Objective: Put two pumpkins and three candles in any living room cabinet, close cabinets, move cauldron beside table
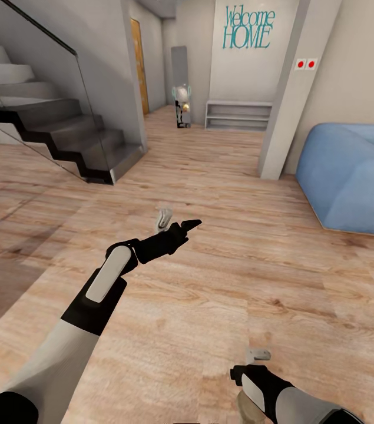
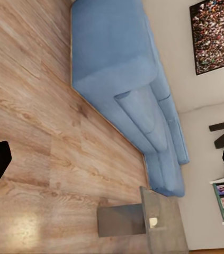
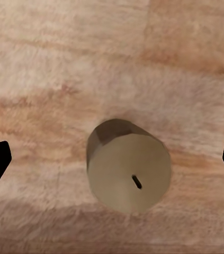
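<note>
Right wrist view: I've got the right pincer (image 3: pixel 112 156) spread wide above a candle (image 3: pixel 128 166), a beige cylinder with a wick standing upright on the wood floor (image 3: pixel 64 63), not touching it. Left pincer (image 2: pixel 112 164) also apart, empty, held out toward the blue sofa (image 2: pixel 122 69); stairs (image 1: pixel 51 126) on my left

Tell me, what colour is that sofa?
Light blue. The sofa shows best in the left wrist view, stretched along the wall on the wooden floor.
</note>
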